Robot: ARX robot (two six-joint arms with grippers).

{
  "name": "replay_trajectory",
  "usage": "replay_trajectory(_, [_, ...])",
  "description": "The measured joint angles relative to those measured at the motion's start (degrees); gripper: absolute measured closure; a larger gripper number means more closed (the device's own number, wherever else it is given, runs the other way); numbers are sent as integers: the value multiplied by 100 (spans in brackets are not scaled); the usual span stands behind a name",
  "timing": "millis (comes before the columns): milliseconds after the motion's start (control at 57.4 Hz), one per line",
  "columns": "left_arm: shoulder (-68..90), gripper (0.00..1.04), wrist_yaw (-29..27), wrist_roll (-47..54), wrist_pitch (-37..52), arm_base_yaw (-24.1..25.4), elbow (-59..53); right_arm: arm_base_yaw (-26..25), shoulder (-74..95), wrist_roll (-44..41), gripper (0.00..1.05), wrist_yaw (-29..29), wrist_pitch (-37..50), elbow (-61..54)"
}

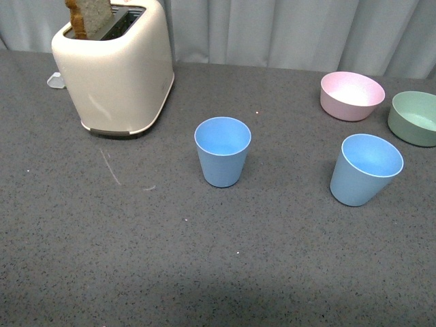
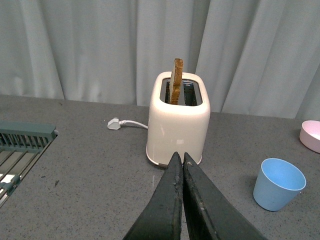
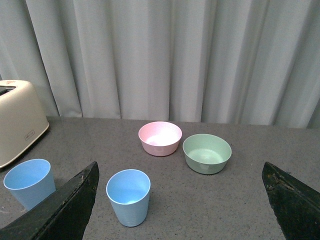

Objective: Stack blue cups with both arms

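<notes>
Grey speckled desk stood before pale curtains. First blue cup sat mid-frame and second blue cup at right, both upright, well apart, unstacked. Left fingers were pressed together, empty; right fingers gaped wide, empty. Step: approach, seemingly unstarted. Next move called for gripping one cup at its rim.

**Matt plastic on a dull speckled top**

The toaster has a smooth cream shell with a soft sheen. The near cup beside it and the far cup look like matt light-blue plastic. Farther from the toaster, the pink bowl and green bowl have the same matt finish. The table is grey, speckled and dull. Behind the toaster hangs a pale cloth curtain. The left gripper has black, matt, scuffed fingers.
</notes>
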Motion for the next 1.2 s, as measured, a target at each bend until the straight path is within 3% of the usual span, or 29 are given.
replay_trajectory(192, [-299, 101, 0, 0, -304, 0, 0, 0, 0, 0, 10, 0, 0, 0])
replay_trajectory(279, [-966, 101, 2, 0, -1156, 0, 0, 0, 0, 0, 10, 0, 0, 0])
replay_trajectory(453, [-1198, 101, 2, -2, -1239, 0, 0, 0, 0, 0, 10, 0, 0, 0])
replay_trajectory(593, [-1204, 68, 2, -2, -1239, 0, 0, 0, 0, 0, 10, 0, 0, 0])
replay_trajectory(942, [-1204, 9, 2, 0, -1239, 0, 0, 0, 0, 0, 10, -2, 0, 0])
replay_trajectory(976, [-1204, 5, 2, 2, -1241, 0, 0, 0, 0, 0, 10, 0, 0, 0])
replay_trajectory(1098, [-1204, 7, 2, 11, -1241, 0, 0, -2, 4, -22, 10, -22, -4, 0])
replay_trajectory(1203, [-1207, 7, 4, 13, -1239, 0, 0, -149, 662, -870, 10, -734, -306, 203])
